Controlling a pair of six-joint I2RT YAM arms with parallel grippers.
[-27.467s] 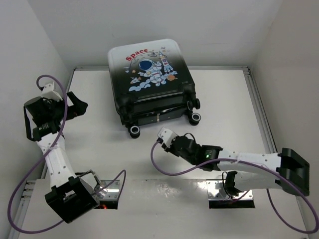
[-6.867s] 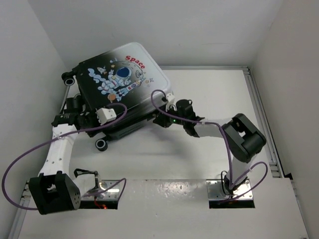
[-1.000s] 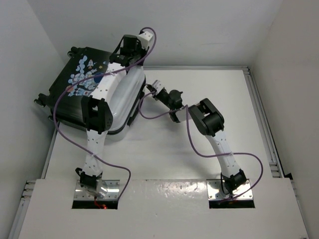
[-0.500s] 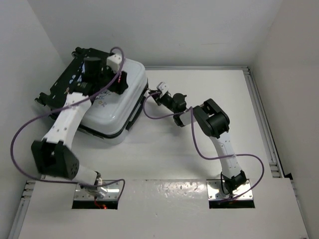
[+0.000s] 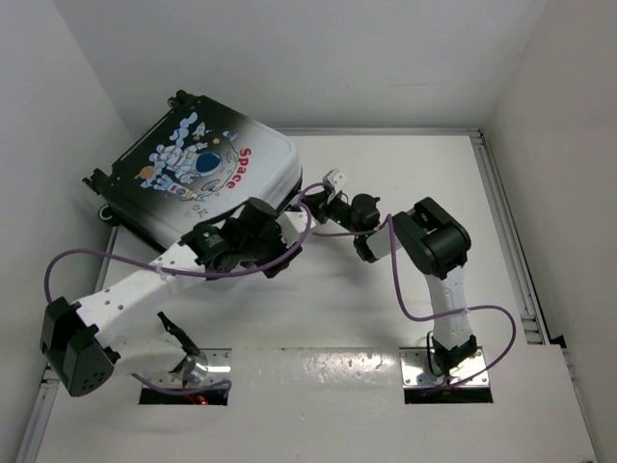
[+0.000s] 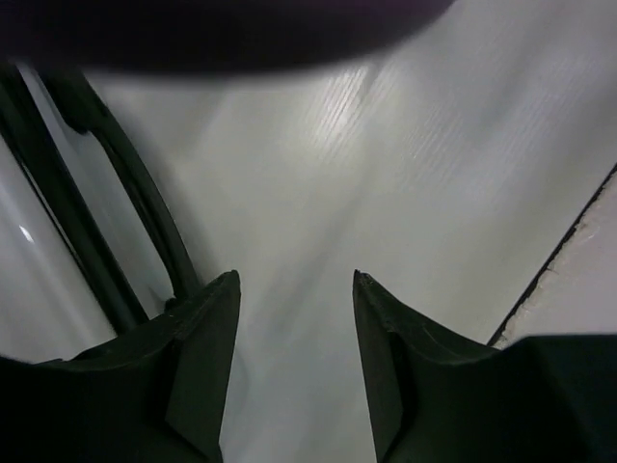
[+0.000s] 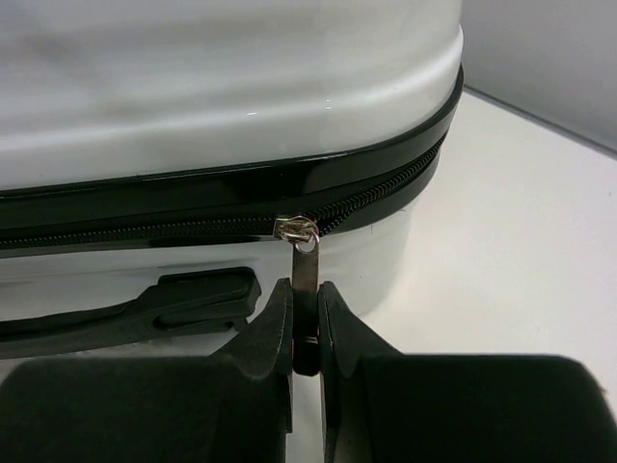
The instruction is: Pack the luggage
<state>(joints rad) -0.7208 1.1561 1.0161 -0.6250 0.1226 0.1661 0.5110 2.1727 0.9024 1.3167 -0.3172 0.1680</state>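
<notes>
**Gripping the zipper pull [image 7: 306, 280] at the edge of the luggage [image 5: 207, 178]**

Found the right hand [image 7: 305, 299] closed tight on that pull, with the metal tab clamped between both fingers; saw the slider [image 7: 297, 230] just above the fingertips, on the black zip line; noted white shell above the zip and a black side handle [image 7: 164, 301] to the left of the hand, below the zip; found the luggage lying printed shell up on the counter [image 5: 405, 174], directly ahead of the right hand; found the left hand [image 6: 292, 289] open and gripping nothing, with bare counter between and beyond its fingers; spotted black trim [image 6: 116, 193] of the luggage just left of that hand; could not tell whether trim and finger touched; placed both hands close together at the luggage's near side.
</notes>
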